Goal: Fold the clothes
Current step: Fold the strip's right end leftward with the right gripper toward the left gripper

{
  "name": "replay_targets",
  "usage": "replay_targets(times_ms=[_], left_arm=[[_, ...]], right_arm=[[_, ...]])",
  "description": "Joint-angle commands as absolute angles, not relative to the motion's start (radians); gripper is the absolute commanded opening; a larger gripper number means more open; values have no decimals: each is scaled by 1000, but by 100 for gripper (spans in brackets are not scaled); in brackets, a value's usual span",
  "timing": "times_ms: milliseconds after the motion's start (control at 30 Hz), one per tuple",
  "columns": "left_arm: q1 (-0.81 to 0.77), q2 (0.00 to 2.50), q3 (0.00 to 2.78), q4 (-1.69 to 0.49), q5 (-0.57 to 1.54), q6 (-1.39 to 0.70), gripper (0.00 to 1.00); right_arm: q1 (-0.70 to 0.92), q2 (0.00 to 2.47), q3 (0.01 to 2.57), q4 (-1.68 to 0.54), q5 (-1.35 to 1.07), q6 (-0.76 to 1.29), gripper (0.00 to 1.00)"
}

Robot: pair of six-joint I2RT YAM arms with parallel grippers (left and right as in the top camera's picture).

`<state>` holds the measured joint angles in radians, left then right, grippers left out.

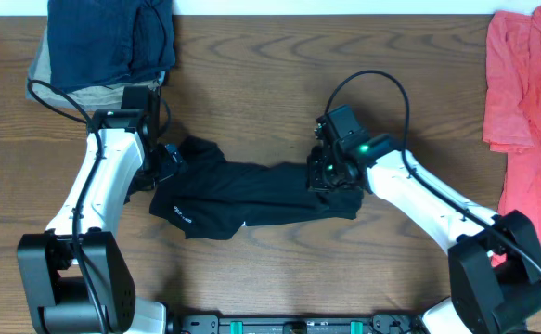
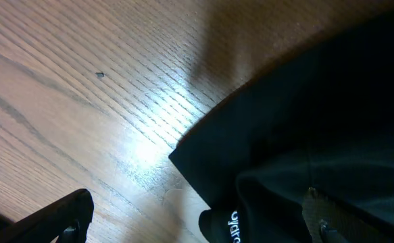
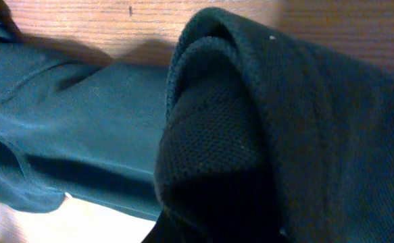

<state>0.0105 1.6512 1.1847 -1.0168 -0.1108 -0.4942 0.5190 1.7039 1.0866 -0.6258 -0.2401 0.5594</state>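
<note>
1. The black T-shirt (image 1: 251,190) lies bunched in a long strip on the table (image 1: 251,74). A navy folded pile (image 1: 112,37) sits beyond its left end, and a red garment (image 1: 525,93) lies well off its right.
2. The left gripper (image 1: 170,165), at its left end, is spread wide and grasps nothing.
3. The right gripper (image 1: 324,174) is at its right end. Cloth hides the fingers, so I cannot tell its grip.
4. The shirt looks light and limp. It is probably best pinched at hems or shoulder seams.
5. The white logo (image 2: 233,223) is cropped and unreadable.

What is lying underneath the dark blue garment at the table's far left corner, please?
A beige cloth peeks out beneath the dark blue garment along its left and lower edges; the rest is covered.
</note>
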Motion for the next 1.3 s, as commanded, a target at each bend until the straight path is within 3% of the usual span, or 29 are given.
replay_targets(times_ms=[0,633,800,900,967,1267], left_arm=[[10,1655,1179,-1019,-112,-496,100],[10,1655,1176,-1012,-112,-496,100],[10,1655,1175,-1013,-112,-496,100],[10,1655,1174,-1012,-112,-496,100],[10,1655,1172,-1012,-112,-496,100],[10,1655,1156,-1010,-112,-495,100]], right_arm=[[553,1711,1099,-598,-259,633,1],[622,1720,1099,-522,-278,691,2],[662,1723,1100,-513,-278,695,21],[678,1723,1100,-513,-285,693,52],[673,1718,1100,-513,-322,671,64],[566,1655,1225,-698,-398,533,72]])
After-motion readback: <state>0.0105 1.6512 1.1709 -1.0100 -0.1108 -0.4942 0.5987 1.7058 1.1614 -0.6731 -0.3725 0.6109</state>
